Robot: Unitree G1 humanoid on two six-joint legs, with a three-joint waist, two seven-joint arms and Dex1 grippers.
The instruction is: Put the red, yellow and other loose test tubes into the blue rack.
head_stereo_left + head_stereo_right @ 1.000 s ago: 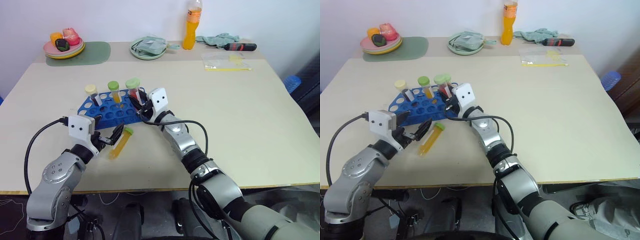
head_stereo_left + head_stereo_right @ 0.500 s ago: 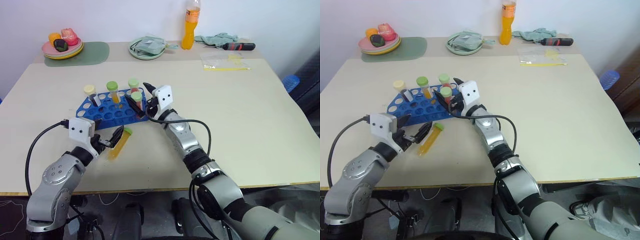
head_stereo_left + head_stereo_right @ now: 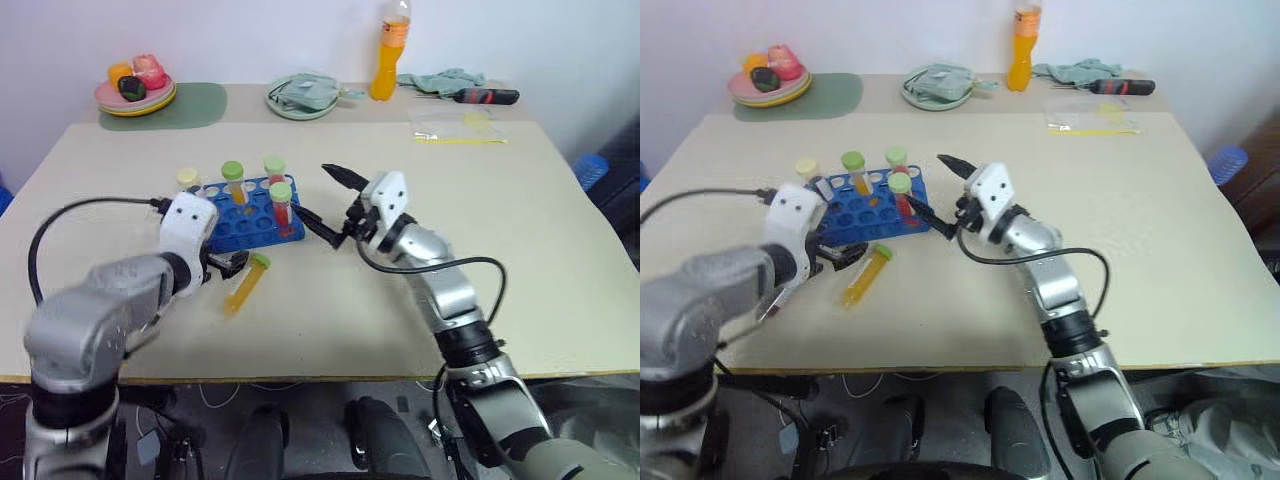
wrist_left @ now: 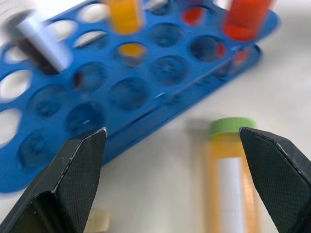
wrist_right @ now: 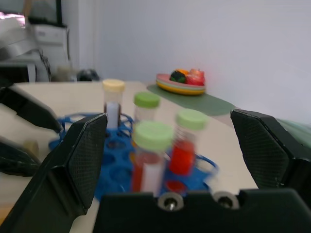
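A green-capped yellow tube [image 3: 245, 285] lies loose mid-desk, just before the blue rack [image 3: 243, 216], toward the desk's [image 3: 520, 230] near edge. Left gripper [image 4: 170, 160] gapes over it; right gripper [image 3: 322, 198], fingers spread, holds nothing.

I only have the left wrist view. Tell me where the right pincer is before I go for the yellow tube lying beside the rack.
Observer: The right pincer is open and empty, raised off the table just right of the blue rack.
Operator: Count the tubes standing in that rack.
Observer: Four: a cream-capped tube, a yellow green-capped tube and two red green-capped tubes.
Operator: Report the loose tubes on the table.
Observer: I see two, a cream-capped tube by the left arm and the loose yellow tube, lying flat in front of the rack, next to the open left pincer.
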